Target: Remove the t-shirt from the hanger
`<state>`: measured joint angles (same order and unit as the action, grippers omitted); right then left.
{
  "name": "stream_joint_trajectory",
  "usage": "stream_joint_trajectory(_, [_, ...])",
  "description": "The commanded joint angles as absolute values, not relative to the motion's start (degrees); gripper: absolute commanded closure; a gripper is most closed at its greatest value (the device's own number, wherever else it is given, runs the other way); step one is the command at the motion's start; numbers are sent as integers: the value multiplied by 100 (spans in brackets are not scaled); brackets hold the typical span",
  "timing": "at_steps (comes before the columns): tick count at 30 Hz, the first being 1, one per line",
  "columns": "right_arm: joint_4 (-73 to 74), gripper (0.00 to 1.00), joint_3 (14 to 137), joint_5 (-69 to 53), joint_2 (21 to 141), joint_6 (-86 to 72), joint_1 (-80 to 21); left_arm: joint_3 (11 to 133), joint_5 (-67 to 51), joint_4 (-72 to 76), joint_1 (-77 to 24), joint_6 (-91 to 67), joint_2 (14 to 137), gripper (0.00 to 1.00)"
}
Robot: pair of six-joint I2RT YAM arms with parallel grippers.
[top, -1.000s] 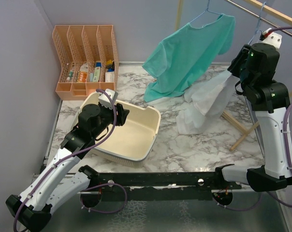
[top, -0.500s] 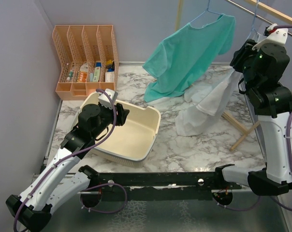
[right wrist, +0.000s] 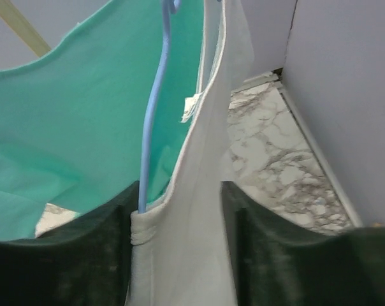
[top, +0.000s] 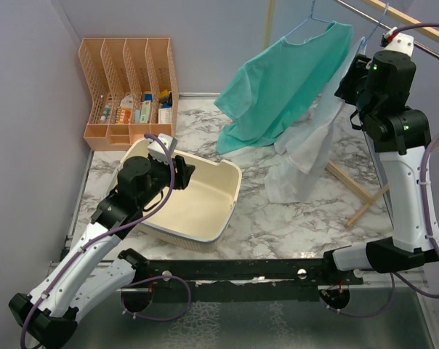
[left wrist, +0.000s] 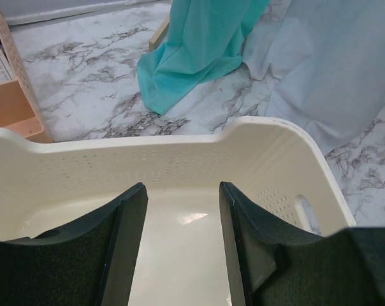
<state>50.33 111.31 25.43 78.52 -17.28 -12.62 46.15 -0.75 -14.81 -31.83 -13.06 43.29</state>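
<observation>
A white t-shirt [top: 307,145] hangs on a blue hanger [right wrist: 155,115] at the right, its hem trailing on the table. My right gripper [top: 354,73] is high up by the rail. In the right wrist view the gripper [right wrist: 180,217] is part open around the white t-shirt [right wrist: 199,210] at its collar, with the hanger wire against the left finger. A teal t-shirt [top: 285,80] hangs on a second hanger [top: 310,22] just behind. My left gripper [top: 177,171] is open and empty over the cream basket [top: 227,169], as the left wrist view [left wrist: 178,210] shows.
A wooden rail [top: 394,18] runs across the top right, with the rack's wooden legs [top: 365,193] on the table below. An orange desk organizer [top: 129,87] stands at the back left. The right wall [right wrist: 345,95] is close to the right gripper.
My right gripper has barely moved, and the white t-shirt still hangs on its hanger. The left arm has not moved.
</observation>
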Motion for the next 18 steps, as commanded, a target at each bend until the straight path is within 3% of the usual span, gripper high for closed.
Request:
stream_joint_trajectory(1, [5349, 62, 11575, 2608, 7931, -1767, -1230, 4563, -215, -1325, -3140, -1354, 4251, 48])
stream_joint_trajectory(7, [5483, 73, 11882, 2768, 7958, -1631, -1230, 4553, -302, -1299, -3108, -1386, 4265, 48])
stream_joint_trajectory(11, [5464, 98, 11851, 2801, 7925, -1574, -1230, 4555, -366, -1275, -3085, -1404, 4274, 48])
stream_joint_trajectory(14, [5482, 98, 11800, 2784, 7932, -1548, -1233, 4544, -403, -1268, -3066, -1429, 4285, 48])
stream_joint_trajectory(18, [5564, 78, 11828, 2760, 8029, -1565, -1230, 4553, -441, -1270, -3045, -1438, 4303, 48])
